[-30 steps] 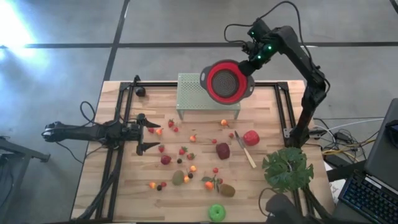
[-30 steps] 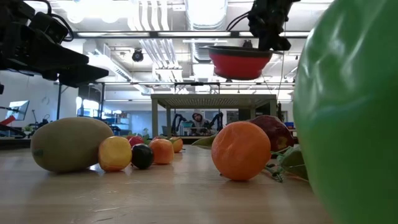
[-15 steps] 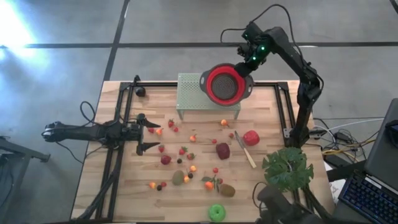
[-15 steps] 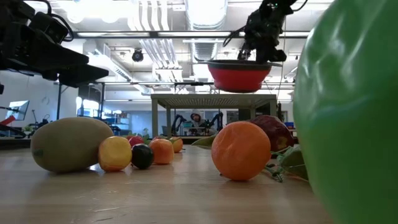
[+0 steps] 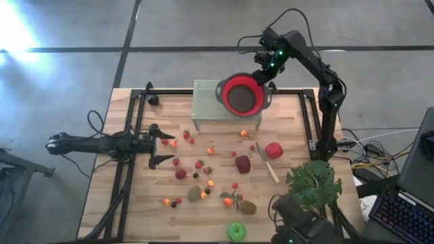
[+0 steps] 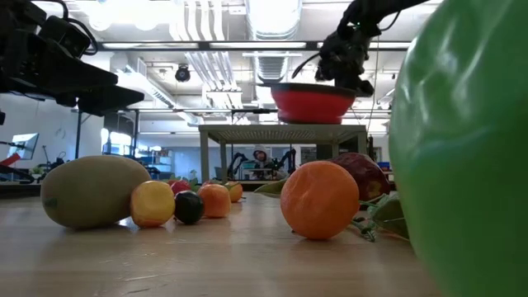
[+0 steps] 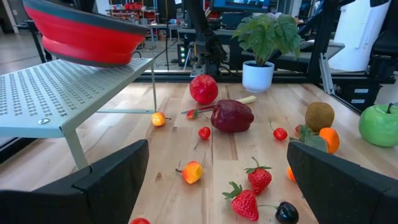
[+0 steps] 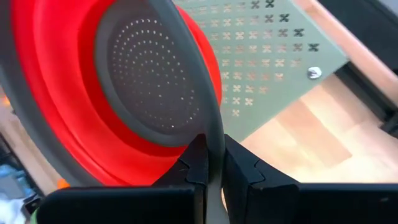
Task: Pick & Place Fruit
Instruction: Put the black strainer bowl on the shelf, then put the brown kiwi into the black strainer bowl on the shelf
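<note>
Right tool (image 8: 210, 163) grips red colander (image 5: 243, 94) above green rack (image 5: 210, 103).

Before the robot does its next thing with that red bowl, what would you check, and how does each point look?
1. Grip on the red strainer bowl: the right gripper is shut on its grey rim. Ok.
2. Bowl over the green perforated stand: it hangs above the stand's right part. Ok.
3. Bowl resting on the stand: the low view puts it very close above the top; contact cannot tell.
4. Bowl empty: no fruit shows inside. Ok.
5. Left gripper: open, low over the table's left side, clear of the bowl. Ok.
6. Fruit placed: strawberries, the red apple and the green apple lie on the table. Not ok yet.
</note>
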You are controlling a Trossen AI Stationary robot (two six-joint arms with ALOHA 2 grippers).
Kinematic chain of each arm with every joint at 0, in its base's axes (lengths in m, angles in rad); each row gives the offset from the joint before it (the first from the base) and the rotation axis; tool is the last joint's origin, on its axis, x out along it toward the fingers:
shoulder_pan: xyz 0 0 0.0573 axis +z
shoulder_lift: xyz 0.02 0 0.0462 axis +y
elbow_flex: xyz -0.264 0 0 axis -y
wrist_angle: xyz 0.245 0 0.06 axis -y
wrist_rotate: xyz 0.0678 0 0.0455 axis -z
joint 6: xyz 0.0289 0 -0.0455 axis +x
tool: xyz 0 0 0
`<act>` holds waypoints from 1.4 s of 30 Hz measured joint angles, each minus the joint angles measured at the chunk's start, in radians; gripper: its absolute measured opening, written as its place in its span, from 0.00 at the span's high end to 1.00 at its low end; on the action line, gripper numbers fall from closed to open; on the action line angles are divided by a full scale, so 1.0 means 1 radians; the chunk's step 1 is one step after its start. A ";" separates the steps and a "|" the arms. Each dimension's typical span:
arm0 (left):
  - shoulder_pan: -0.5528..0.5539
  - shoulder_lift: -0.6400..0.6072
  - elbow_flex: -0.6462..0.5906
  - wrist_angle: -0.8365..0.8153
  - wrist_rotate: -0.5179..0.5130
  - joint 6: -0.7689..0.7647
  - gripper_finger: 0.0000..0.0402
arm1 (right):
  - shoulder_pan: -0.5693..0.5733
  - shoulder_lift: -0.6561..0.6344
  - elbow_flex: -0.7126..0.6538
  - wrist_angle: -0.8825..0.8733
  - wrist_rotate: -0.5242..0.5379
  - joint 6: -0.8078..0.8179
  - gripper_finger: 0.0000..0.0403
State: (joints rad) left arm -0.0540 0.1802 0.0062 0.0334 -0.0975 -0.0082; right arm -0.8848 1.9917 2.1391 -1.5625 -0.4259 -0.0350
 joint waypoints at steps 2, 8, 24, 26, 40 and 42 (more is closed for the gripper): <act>0.000 0.000 0.000 0.000 0.000 0.000 0.03 | -0.002 0.005 0.000 -0.004 -0.003 0.000 0.96; 0.000 0.000 0.000 0.000 0.000 0.000 0.03 | -0.010 0.009 0.000 -0.006 0.007 -0.003 0.91; 0.000 0.000 0.000 0.000 0.000 0.000 0.03 | -0.013 -0.005 0.000 -0.005 0.011 -0.002 0.77; 0.000 0.000 0.000 0.000 0.000 0.000 0.03 | -0.013 -0.005 0.000 -0.004 0.028 -0.002 0.76; 0.000 0.000 0.000 0.000 0.000 0.000 0.03 | -0.015 -0.038 0.005 -0.004 0.139 -0.041 0.60; 0.000 0.000 0.000 0.000 0.000 0.000 0.03 | -0.016 -0.050 0.014 -0.003 0.138 -0.047 0.59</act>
State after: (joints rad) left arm -0.0541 0.1801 0.0060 0.0334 -0.0977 -0.0082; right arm -0.9005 1.9415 2.1533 -1.5659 -0.2874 -0.0820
